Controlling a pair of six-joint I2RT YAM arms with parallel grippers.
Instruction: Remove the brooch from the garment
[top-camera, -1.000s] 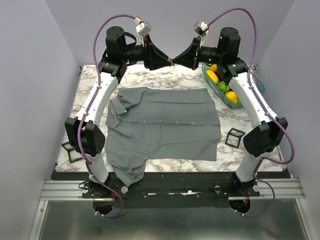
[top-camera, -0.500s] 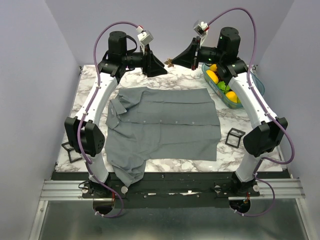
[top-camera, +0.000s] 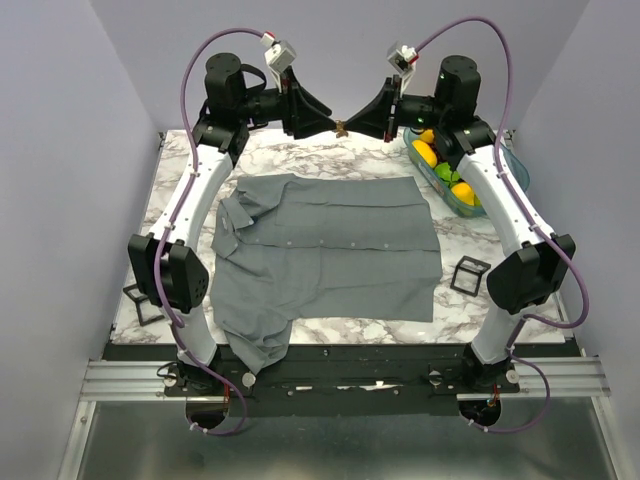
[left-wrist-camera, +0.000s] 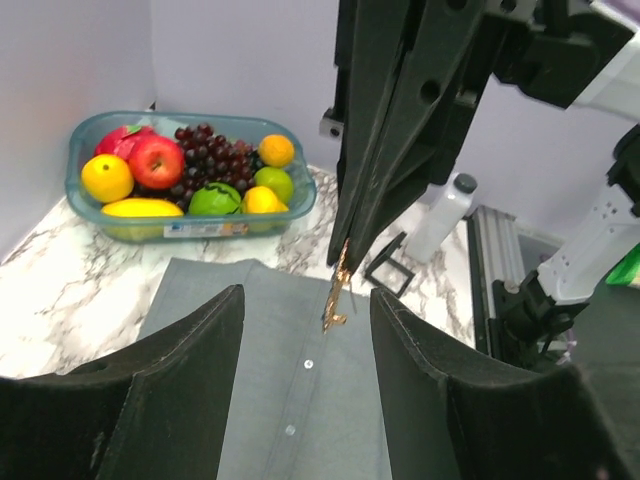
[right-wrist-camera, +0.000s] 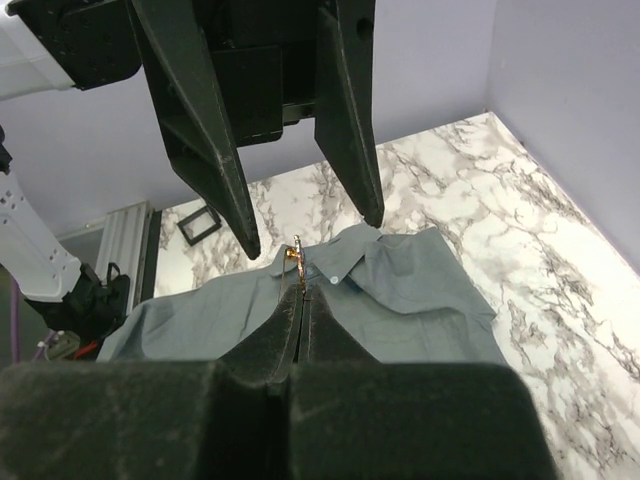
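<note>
I have the garment (top-camera: 325, 250) lying flat across the middle of the table (top-camera: 330, 330), collar end to the left. Above the far edge, the right gripper (right-wrist-camera: 301, 298) pinches the brooch (left-wrist-camera: 338, 290), which sits between the left gripper's (top-camera: 331, 125) spread fingers. The fruit tub (left-wrist-camera: 190, 229) stands at the far right. 1 wire cube (top-camera: 470, 275) sits right of the garment, 1 more wire cube (top-camera: 143, 303) left.

Arms raised, tips facing; L gripper (left-wrist-camera: 305, 296) spread, R gripper (right-wrist-camera: 302, 296) pinched closed
</note>
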